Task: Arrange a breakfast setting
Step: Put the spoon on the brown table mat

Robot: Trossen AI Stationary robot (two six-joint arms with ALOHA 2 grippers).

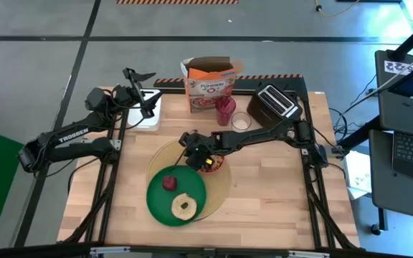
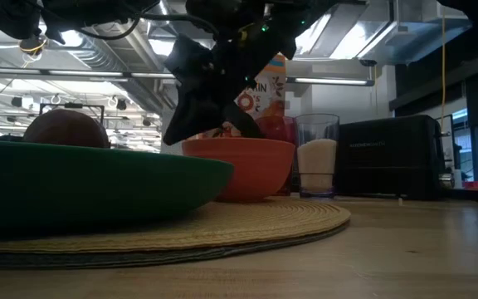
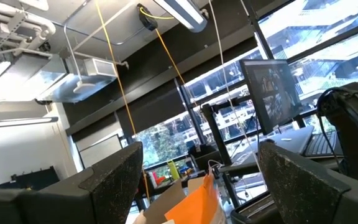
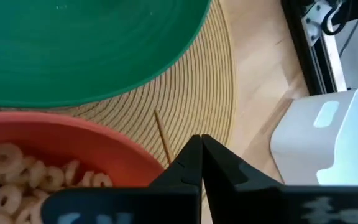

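One camera looks straight down on the whole counter (image 1: 264, 186). One sits low, very near the green plate (image 2: 90, 178). Both see the red bowl (image 1: 212, 164).

Dark end effector (image 2: 222, 124) hangs above red bowl (image 2: 239, 166) on placemat (image 2: 247, 223).

**My 2 Dark Arms, Up Close**

I am built from 2 black arms, each a chain of chunky rounded links. My left arm (image 1: 70, 140) carries white "TROSSEN" lettering along its long forearm link. My right arm (image 1: 264, 135) is the same matte black, with thin black cables running beside its joints. My left tool (image 3: 197, 180) ends in 2 broad, dark fingers (image 3: 114, 183) with a rough, speckled, grainy surface. My right tool (image 4: 201, 155) has 2 smooth black fingers tapering to narrow pointed tips, mounted on a flat black bar bearing pale printed marks. Small green lights glow on my right wrist housing.
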